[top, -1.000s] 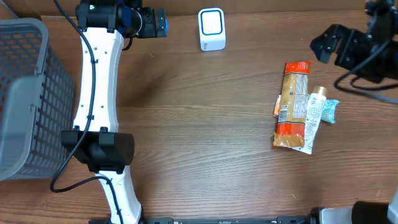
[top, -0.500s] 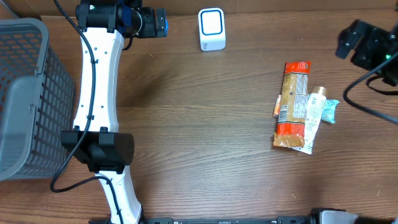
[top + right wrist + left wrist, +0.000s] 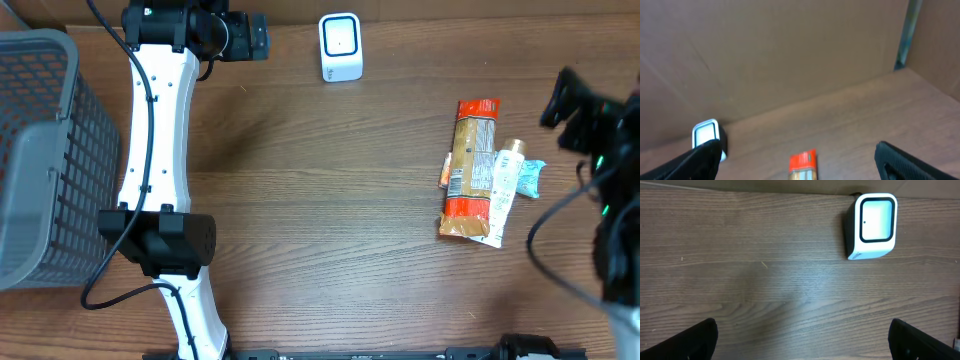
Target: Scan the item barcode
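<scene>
Inspection from the remote station, present state only.

**Left end effector** (image 3: pixel 257 37): it sits at the far edge of the worktop (image 3: pixel 320 240), to the left of the scanner (image 3: pixel 341 47) and clear of it. The jaws stand wide. Its wrist view shows only bare wood grain between the two dark fingertips (image 3: pixel 692 340), so nothing is gripped. In that view the scanner stands ahead and off to the right, with its white body upright and its dark-framed window facing the camera.

**Right end effector** (image 3: pixel 563 103): it is at the right side of the worktop, jaws spread wide and empty. Its wrist camera looks toward the brown cardboard back wall, with both fingers low in the corners of the picture.

**Item:** the orange packet (image 3: pixel 470 170) lies flat on the right half of the worktop, its long axis running from near to far. Neither end effector is touching it. The right end effector is off to its right, nearer its far end and apart from it. It is well above the surface. In the right wrist view only the packet's red end shows at the bottom edge, between the fingers.

**Adjacent objects:**
- A pale tube (image 3: pixel 507 180) lies against the packet's right side and overlaps its near end.
- A teal sachet (image 3: pixel 531 178) touches the tube on its right.
- A grey mesh basket (image 3: pixel 40 150) occupies the left edge, well away from the packet.
</scene>
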`<state>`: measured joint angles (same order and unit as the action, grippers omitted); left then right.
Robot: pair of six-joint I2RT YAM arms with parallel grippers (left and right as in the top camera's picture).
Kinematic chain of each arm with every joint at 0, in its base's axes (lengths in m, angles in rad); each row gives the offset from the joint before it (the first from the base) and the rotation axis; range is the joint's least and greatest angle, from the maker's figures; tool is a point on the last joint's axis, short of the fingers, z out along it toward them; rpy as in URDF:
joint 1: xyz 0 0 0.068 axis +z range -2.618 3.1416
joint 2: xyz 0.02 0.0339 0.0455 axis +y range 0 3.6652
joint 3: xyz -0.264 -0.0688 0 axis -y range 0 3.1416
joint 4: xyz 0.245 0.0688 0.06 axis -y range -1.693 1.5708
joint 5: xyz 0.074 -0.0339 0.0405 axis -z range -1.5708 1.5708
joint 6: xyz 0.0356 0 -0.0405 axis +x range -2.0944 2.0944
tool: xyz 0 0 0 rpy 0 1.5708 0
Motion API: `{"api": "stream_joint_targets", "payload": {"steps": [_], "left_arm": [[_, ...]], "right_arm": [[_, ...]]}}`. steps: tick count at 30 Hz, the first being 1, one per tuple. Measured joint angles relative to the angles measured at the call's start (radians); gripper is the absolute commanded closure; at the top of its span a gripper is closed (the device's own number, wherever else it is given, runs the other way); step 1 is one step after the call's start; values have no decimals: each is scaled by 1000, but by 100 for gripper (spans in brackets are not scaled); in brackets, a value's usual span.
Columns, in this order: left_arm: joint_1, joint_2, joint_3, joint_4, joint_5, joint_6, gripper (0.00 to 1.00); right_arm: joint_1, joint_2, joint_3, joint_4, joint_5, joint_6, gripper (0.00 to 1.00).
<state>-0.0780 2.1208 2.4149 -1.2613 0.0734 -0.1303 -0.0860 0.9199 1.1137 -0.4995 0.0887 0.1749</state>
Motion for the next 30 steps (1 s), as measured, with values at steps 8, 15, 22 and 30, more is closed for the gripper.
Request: {"api": "stream_joint_targets", "payload": {"steps": [8, 15, 22, 30], "left_arm": [[0, 0, 0, 0, 0, 0, 0], [0, 0, 0, 0, 0, 0, 0], [0, 0, 0, 0, 0, 0, 0], [0, 0, 0, 0, 0, 0, 0]], "right_arm": [[-40, -404, -592, 457, -71, -11, 0], [-43, -686, -949, 529, -85, -11, 0], [-43, -815, -1093, 483, -85, -10, 0], [-43, -863, -1095, 410, -85, -14, 0]]}}
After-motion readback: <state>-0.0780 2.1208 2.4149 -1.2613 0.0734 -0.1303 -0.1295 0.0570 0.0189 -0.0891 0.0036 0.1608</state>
